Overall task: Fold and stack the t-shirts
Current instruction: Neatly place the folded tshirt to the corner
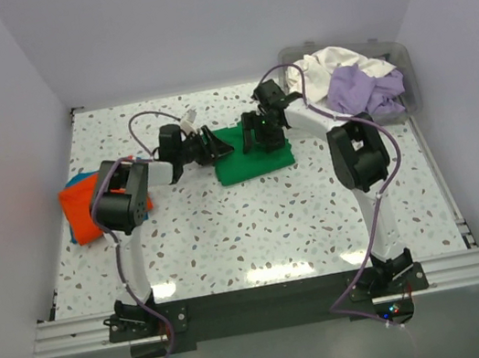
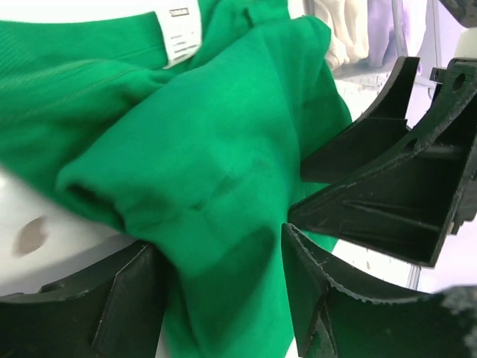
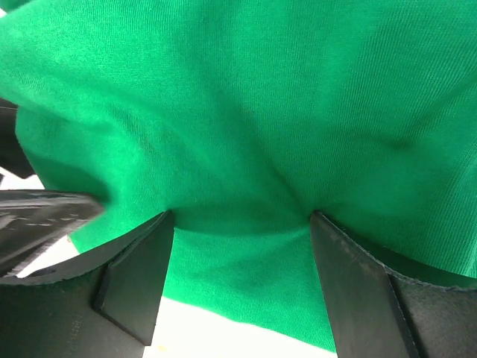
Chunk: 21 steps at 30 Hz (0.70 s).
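Observation:
A bright green t-shirt [image 1: 255,162] lies folded in a small rectangle at the table's middle. My left gripper [image 1: 218,146] is at its left edge, jaws open, with a fold of the green cloth [image 2: 223,171] between the fingers [image 2: 220,239]. My right gripper [image 1: 262,138] is over the shirt's middle, jaws open wide and pressing down on the green cloth [image 3: 246,112], fingertips [image 3: 240,216] apart. A folded orange t-shirt [image 1: 83,214] lies at the left edge on a blue one [image 1: 81,177]. White [image 1: 339,61] and lavender [image 1: 358,88] shirts fill the bin.
The clear plastic bin [image 1: 398,54] stands at the back right corner. The right gripper's black fingers [image 2: 402,149] show close by in the left wrist view. White walls close the table on three sides. A metal rail [image 1: 261,300] runs along the near edge.

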Tool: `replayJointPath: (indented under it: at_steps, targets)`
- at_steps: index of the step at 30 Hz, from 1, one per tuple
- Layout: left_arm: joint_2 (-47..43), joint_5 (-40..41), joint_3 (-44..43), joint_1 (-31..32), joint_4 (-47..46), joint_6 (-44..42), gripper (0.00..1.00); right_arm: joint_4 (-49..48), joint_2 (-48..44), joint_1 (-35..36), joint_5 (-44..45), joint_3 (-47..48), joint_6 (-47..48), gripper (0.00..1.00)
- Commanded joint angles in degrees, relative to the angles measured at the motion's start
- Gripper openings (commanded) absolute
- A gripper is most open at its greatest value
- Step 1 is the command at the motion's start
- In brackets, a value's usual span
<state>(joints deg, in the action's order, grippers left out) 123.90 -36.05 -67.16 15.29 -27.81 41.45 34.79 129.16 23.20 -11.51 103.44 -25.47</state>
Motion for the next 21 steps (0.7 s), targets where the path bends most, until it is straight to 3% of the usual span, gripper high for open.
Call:
replayJointPath:
  at_steps: [1,6,7,9,13,21]
  targets:
    - [4.95,3.8,-0.43,2.64,7.86,-0.84,0.62,1.69,3.03,-0.17,1.49,-4.56,1.13,0.78]
    - [5.83,4.67,-3.68,4.22,10.23,-1.28,0.52,0.11,1.97,0.09,0.78,-6.76,0.78,0.77]
    - [5.92,5.11,-4.64,4.31,11.19,-1.46,0.43,0.11,1.97,0.18,0.79,-6.85,0.78,0.77]
    - [5.92,6.69,-5.26,4.31,14.43,-2.51,0.34,0.11,1.53,0.18,0.87,-7.2,0.86,0.77]
    - [3.12,12.31,-7.37,4.22,21.64,-6.72,0.0,1.07,0.21,0.27,1.31,-7.29,1.65,0.79]
    - [-1.55,21.02,-19.21,2.47,45.45,-23.42,0.0,6.78,-6.54,0.18,3.68,-7.11,4.81,0.83]
